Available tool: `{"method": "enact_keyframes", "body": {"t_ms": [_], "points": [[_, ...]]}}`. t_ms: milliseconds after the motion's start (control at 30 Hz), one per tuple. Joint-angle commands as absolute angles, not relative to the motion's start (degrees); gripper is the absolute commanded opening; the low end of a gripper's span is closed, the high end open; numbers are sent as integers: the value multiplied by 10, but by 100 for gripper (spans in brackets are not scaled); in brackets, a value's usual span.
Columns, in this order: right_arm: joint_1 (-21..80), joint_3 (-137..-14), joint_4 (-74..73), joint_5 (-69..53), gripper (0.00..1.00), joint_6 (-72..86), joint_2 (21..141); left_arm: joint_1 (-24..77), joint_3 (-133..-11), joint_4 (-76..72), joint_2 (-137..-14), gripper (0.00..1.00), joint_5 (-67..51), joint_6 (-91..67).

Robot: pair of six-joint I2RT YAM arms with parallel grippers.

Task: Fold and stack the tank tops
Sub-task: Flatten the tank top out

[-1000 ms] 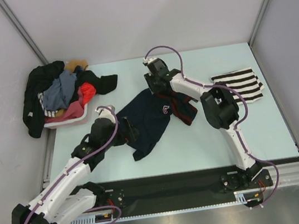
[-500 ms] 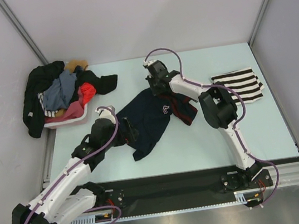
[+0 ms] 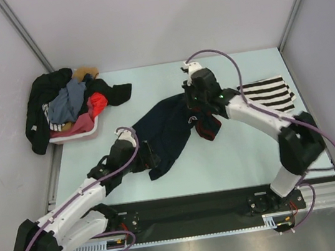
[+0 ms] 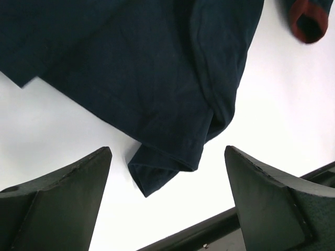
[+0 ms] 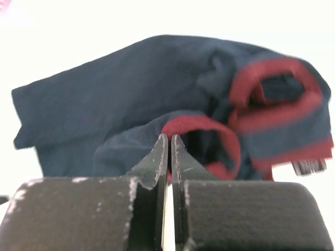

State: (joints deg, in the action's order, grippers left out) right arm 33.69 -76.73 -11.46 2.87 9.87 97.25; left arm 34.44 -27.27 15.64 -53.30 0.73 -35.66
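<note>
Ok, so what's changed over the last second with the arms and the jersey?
The right gripper closed its jaws, seemingly pinching the red-trimmed end of the navy jersey, and swung to the right, tugging that end along. The left gripper slid slightly nearer the arms' bases, jaws open over the hem. The striped top and the basket of clothes stayed put.

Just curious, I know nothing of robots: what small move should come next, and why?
Probably the left tool should drop and close on the hem corner of the navy jersey: it hangs open just above it, while the right tool is shut on the red-trimmed end, so both could stretch it flat.
</note>
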Motion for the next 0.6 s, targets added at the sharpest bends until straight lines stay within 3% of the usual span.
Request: {"method": "enact_keyframes", "body": {"t_ms": [0,267,567], "points": [[333,-671,-71,59,0,132,875,354,-260,127,-523,95,-7,-380],[253,-434,-80,67,0,205,600,366,-243,127,-514,90,-13,-387],[92,-385,-151,104,0,303,599,409,-195,120,-496,80,-19,-426]]}}
